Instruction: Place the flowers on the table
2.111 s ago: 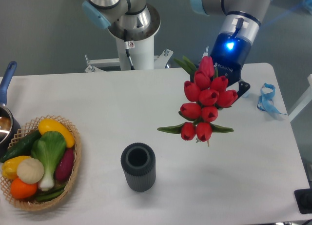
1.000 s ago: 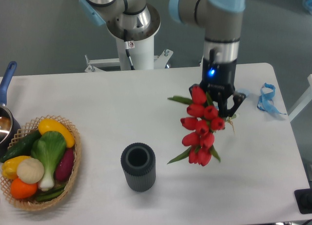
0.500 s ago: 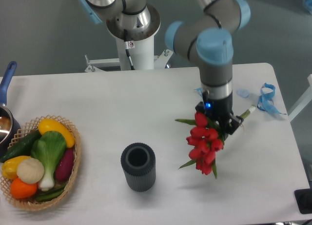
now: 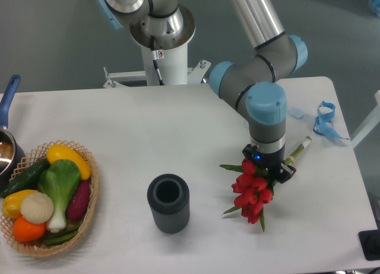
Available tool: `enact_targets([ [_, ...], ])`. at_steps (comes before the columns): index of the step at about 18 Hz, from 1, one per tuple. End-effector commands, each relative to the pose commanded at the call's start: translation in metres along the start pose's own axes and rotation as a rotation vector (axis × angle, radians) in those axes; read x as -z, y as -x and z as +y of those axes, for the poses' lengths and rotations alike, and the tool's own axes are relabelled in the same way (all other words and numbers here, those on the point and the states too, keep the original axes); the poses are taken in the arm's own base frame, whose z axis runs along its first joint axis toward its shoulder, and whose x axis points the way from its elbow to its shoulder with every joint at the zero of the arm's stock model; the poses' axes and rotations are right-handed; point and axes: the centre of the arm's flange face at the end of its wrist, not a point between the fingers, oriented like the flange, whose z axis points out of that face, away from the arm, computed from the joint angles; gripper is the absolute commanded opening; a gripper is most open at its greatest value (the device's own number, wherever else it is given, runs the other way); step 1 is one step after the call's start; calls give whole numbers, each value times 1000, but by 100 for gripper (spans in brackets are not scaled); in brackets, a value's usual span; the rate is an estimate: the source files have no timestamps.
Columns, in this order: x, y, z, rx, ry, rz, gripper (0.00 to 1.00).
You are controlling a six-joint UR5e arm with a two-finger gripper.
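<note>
Nearest us a dark ribbed cylindrical vase (image 4: 168, 202) stands on the smooth white table (image 4: 178, 131), with a wicker basket (image 4: 89, 211) of vegetables at the left edge. We see the flowers (image 4: 254, 191), glossy red buds with a pale stem slanting up to the right, low over the table's right side. The gripper (image 4: 268, 169) is clamped on them, the arm pointing straight down from a bent elbow.

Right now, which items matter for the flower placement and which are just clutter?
In play: flowers, gripper holding them, table.

Clutter: dark ribbed vase, wicker basket of vegetables, blue ribbon, pot at the left edge.
</note>
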Motion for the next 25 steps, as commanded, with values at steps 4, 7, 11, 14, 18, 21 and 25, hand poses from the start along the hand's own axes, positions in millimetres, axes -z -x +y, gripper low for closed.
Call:
enact_targets([
  [4,-5,-4,0,-2,2,10,50],
  [7,-8,-11,1,-5,6,22,72],
  [11,22,-24,5,-70,-2,-4,100],
  [14,51,-32,10,-97,-13,-32,100],
  [18,87,-28,19,-137,-20,-72,100],
  [21,132,-7,31,-120,-16,-85,100],
  [25,212,31,49,-95,-32,50,100],
])
